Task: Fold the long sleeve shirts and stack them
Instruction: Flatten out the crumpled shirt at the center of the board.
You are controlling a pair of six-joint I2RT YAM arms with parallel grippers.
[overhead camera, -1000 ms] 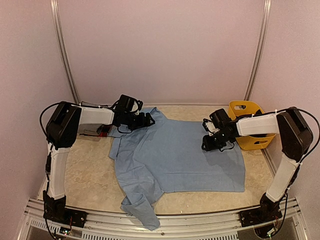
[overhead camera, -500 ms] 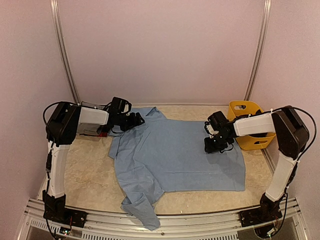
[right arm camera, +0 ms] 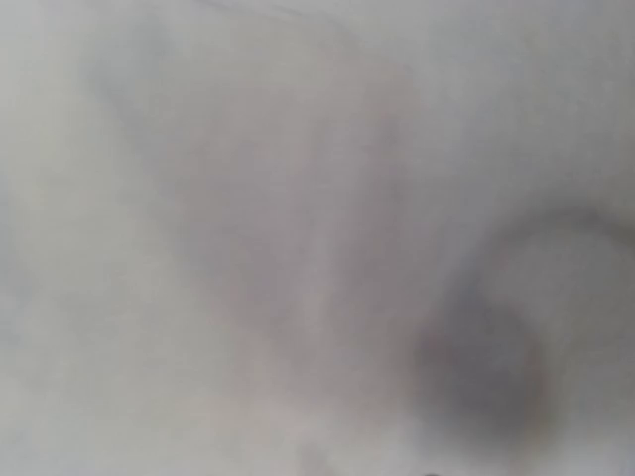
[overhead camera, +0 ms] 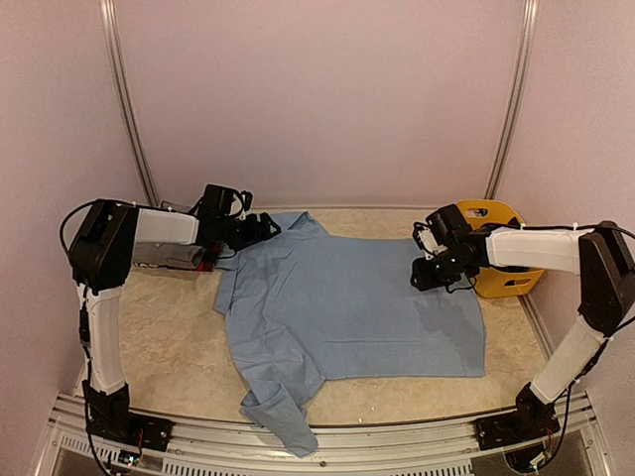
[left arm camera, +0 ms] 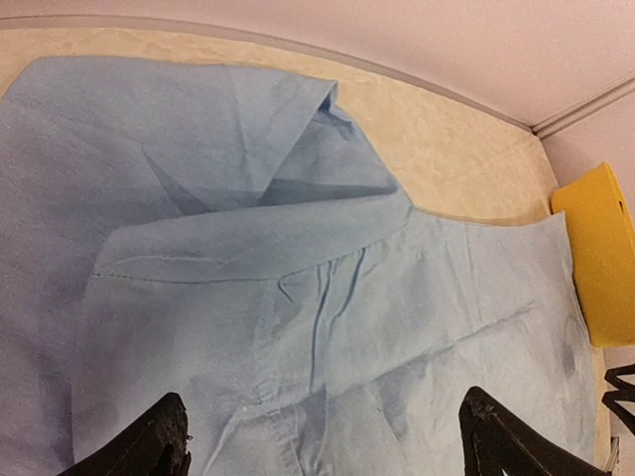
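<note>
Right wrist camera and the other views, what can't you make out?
Right wrist view: all pale blur, nothing nameable.
Top view: whether the right jaws grip the light blue shirt; too small, dark.
Top view: grey and red cloth, mostly hidden under the left arm.
Top view: inside of the yellow basket, crossed by the right arm.

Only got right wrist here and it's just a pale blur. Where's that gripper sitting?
Observer: Top view puts the right gripper at the far right corner of the light blue shirt, beside the yellow basket.
Operator: Shirt laid flat?
Observer: Body is spread flat; one sleeve lies crumpled at the near left.
Operator: And left?
Observer: The left gripper hangs near the collar, jaws wide, nothing between them.
</note>
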